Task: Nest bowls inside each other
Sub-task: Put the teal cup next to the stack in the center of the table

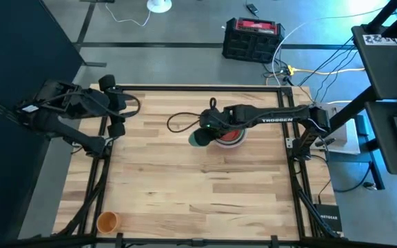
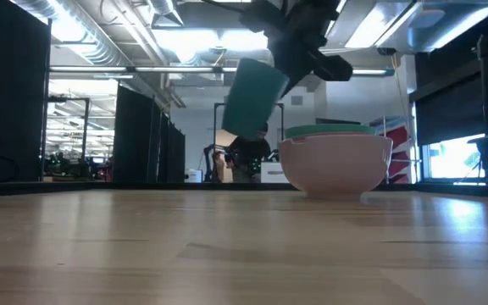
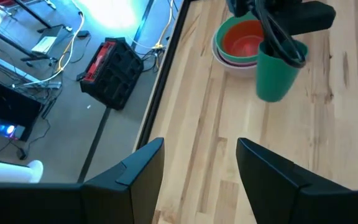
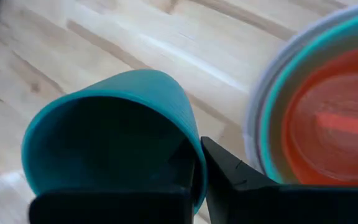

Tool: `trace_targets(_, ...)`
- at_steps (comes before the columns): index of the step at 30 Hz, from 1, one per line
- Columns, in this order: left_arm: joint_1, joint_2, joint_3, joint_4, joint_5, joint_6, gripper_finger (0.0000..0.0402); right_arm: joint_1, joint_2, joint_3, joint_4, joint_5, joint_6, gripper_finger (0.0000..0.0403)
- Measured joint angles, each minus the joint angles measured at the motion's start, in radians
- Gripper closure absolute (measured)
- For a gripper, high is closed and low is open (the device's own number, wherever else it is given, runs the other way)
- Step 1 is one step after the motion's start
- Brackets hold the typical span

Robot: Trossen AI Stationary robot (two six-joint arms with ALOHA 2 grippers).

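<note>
- Right now the right gripper (image 2: 299,52) is clamped on a green cup's (image 2: 254,97) rim, holding it tilted in the air just beside the nested bowls (image 2: 335,161), probably to drop it in.
- Left gripper (image 3: 199,163) waits at the table's far left edge, fingers spread, empty.

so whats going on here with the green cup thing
The right hand is shut on the rim of a green cup, holding it tilted in the air beside a stack of bowls near the middle of the table. The stack's outer bowl looks pinkish, with a green one and a red one nested inside. The left hand waits open at the table's left edge. An orange cup sits alone at a near corner.
</note>
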Motion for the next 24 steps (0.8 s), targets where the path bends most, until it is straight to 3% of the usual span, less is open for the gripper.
trace_targets(10, 0.003, 0.000, 0.000, 0.001, 0.000, -0.001, 0.0217, 0.029, 0.046, 0.000, -0.075, -0.141, -0.022, 0.0403)
trace_targets(24, 0.003, 0.000, 0.000, 0.000, 0.000, -0.002, 0.0217, 0.053, 0.225, 0.243, -0.207, -0.138, -0.133, 0.0403)
